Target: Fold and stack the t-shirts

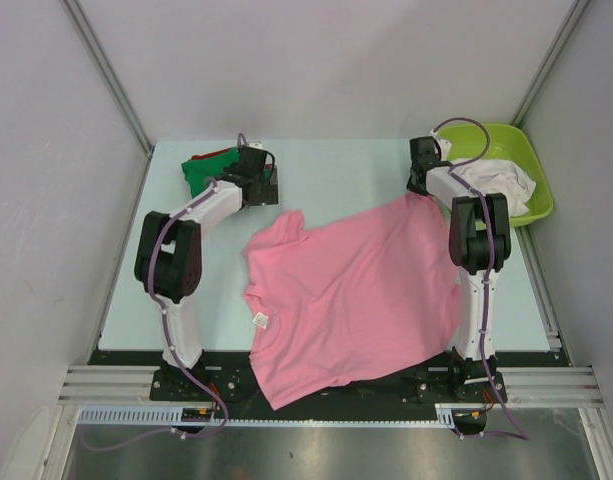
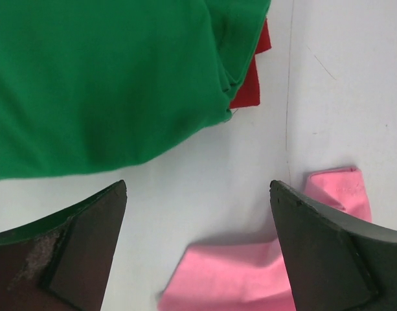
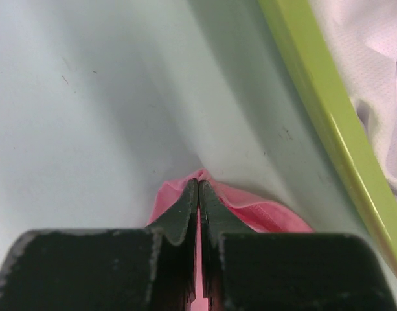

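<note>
Our right gripper [image 3: 198,191] pinches a corner of the pink t-shirt [image 1: 351,290] spread on the table [image 1: 326,170]; our left gripper [image 2: 198,188] hangs wide and empty. Pulling one side could bunch it up

We're counting one pink t-shirt [image 1: 356,290], one green t-shirt [image 1: 199,175], one red t-shirt [image 2: 250,84]. One tub [image 1: 506,136] is holding white shirts [image 1: 498,178], number unclear.

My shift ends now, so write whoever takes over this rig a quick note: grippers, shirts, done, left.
Left gripper: open, empty, between the green t-shirt and the pink t-shirt.
Right gripper: shut on the pink t-shirt's edge beside the lime-green tub.
Done: green t-shirt folded on the red t-shirt, far left.
Left: pink t-shirt spread unfolded; white fabric in the tub.
</note>
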`<state>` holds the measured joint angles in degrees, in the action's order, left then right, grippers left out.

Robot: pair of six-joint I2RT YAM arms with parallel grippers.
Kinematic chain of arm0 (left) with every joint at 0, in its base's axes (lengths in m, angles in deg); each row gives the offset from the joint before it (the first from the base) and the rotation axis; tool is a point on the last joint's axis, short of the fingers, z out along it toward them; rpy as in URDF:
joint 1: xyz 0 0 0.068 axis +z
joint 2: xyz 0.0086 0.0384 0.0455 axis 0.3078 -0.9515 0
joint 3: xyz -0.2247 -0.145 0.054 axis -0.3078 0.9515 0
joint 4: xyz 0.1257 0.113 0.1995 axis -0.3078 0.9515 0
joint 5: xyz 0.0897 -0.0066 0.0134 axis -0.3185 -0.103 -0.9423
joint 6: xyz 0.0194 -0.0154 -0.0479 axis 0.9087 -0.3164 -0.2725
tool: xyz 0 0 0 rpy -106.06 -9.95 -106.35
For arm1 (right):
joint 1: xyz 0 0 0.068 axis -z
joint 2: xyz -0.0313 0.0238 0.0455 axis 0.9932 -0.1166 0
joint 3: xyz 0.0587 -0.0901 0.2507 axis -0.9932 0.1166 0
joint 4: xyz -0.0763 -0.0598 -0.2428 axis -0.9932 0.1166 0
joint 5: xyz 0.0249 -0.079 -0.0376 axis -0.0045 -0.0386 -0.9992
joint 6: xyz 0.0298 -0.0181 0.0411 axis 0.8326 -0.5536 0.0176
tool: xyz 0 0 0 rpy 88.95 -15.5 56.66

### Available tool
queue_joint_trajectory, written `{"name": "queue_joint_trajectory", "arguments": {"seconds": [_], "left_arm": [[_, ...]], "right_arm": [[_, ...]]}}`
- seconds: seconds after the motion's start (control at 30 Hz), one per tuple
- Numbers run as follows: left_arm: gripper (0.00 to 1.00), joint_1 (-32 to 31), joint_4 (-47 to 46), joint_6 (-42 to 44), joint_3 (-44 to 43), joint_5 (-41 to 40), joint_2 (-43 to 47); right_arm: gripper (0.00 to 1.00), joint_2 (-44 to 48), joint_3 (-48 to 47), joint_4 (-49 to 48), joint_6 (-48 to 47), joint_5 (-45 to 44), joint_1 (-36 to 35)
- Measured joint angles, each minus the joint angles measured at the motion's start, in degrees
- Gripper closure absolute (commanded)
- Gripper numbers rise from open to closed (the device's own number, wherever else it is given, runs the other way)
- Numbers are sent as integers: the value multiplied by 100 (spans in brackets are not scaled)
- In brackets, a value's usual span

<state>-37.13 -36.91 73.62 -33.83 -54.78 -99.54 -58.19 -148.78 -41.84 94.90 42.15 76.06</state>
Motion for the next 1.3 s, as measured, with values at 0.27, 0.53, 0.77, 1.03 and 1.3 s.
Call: {"name": "queue_joint_trajectory", "arguments": {"seconds": [0.27,0.53,0.77,1.03,1.3], "left_arm": [[7,70,142,2,-251,975,-721],[8,57,-105,-4,168,1606,-660],[9,-46,-79,-101,695,1823,-101],[9,-588,175,-254,1051,1602,754],[8,-1333,179,-634,2050,1329,1451]], "right_arm": [[100,0,0,2,-2,0,-42],[100,0,0,2,0,0,-70],[100,0,4,15,7,0,-157],[100,22,195,-15,9,-2,-245],[100,195,358,-11,9,4,-245]]}}
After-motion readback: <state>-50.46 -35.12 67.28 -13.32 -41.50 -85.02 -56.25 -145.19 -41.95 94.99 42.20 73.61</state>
